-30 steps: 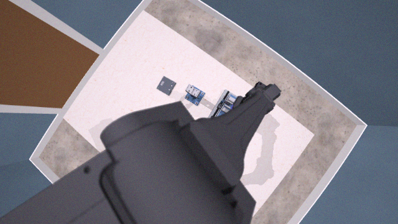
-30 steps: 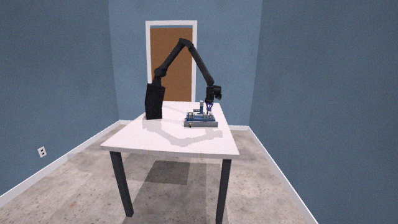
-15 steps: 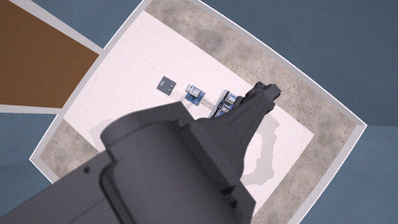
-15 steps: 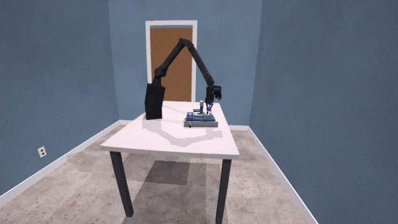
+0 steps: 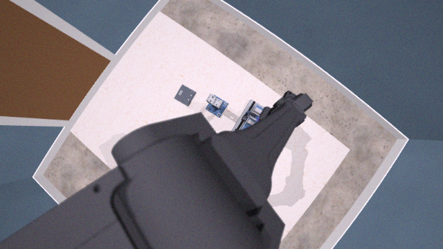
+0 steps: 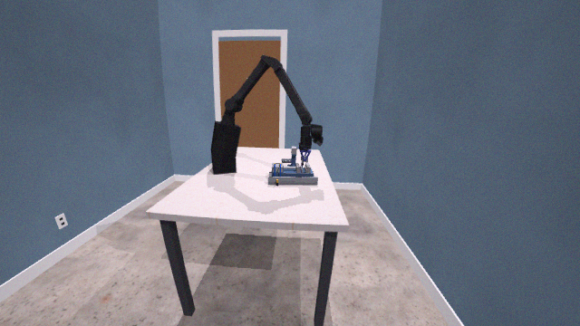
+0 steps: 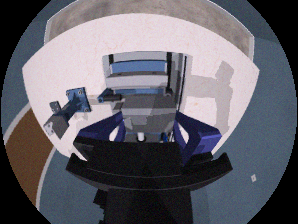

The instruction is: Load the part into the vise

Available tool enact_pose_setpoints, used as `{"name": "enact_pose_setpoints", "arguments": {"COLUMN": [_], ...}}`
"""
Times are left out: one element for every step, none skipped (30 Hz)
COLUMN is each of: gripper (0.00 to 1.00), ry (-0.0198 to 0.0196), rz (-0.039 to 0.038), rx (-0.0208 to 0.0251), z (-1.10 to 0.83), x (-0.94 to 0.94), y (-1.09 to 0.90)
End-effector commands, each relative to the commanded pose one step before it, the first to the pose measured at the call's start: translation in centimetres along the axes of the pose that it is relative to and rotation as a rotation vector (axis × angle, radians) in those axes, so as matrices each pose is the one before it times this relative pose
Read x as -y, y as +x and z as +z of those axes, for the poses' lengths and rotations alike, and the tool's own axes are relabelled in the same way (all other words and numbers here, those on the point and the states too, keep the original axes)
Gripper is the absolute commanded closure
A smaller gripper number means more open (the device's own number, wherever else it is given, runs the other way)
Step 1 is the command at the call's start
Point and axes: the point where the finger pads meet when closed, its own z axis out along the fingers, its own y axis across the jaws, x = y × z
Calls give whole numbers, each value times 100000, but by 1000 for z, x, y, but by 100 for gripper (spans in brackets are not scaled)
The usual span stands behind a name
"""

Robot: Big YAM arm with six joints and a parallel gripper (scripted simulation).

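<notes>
My gripper (image 7: 149,112) is shut on the grey part (image 7: 143,123), which sits between the blue fingers in the wrist view. It hangs low over the open vise (image 7: 143,78), whose blue and grey jaws lie just ahead of the fingers. In the exterior view the gripper (image 6: 304,158) points straight down over the vise (image 6: 293,175) at the table's far right. In the top view the arm hides the fingers and most of the vise (image 5: 250,115). I cannot tell whether the part touches the low bars, nor which way its slot faces.
The dark infeed plate (image 5: 185,95) lies bare on the table. The V-block (image 5: 217,104) on its blue base stands between the plate and the vise; it also shows in the wrist view (image 7: 68,104). The arm's black base (image 6: 225,148) stands at the table's back left.
</notes>
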Motion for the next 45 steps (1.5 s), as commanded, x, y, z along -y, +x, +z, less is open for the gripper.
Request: {"name": "enact_pose_setpoints", "arguments": {"gripper": [100,100,100,100,100,100,100,100,100,100,100,100,100,100,100,100,100,100,100,100,100,100,100,100,100,100,100,100,100,100,100,100,100,100,100,100,100,100,100,100,100,100,100,100,100], "ry": [80,0,0,0,-1,-1,-1,0,0,-1,-2,-2,-2,-3,-3,-4,-51,-38,-11,-6,-7,-7,50,46,0,0,113,-8,-9,-10,-10,-3,-2,39,60,35,-11,-12,-13,-68,18,0,0,211,1], "rz": [368,0,0,0,0,0,0,0,0,0,0,1,1,1,1,1,20,14,4,2,2,2,-21,-19,0,0,-35,6,5,3,3,0,-1,-17,-26,-14,6,6,6,27,-9,0,0,-86,1], "rx": [-33,0,0,-1,-1,-2,-3,0,0,-3,-5,-6,-7,-8,-9,-10,-137,-97,-29,-16,-17,-18,137,124,0,0,304,-23,-25,-26,-27,-7,-5,105,163,94,-31,-34,-35,-184,49,0,0,574,2], "z": [626,0,0,0,1,1,1,0,0,2,2,3,3,4,5,5,6,-2,6,8,9,9,-52,-36,0,0,-155,12,12,13,14,-19,-45,-20,-28,-12,16,17,18,18,-51,0,0,-133,10], "x": [-530,0,0,0,-1,-1,-1,0,0,-2,-2,-3,-3,-4,-4,-5,-17,-14,-8,-7,-8,-8,30,22,0,0,15,-9,-10,-12,-13,2,12,12,20,8,-14,-15,-15,-30,18,0,0,99,-8], "y": [-174,0,1,1,2,3,4,0,0,5,6,8,9,11,12,14,47,37,23,21,23,25,-103,-77,0,0,-86,33,35,36,37,-15,-54,-44,-69,-28,45,48,49,86,-73,0,0,-323,29]}}
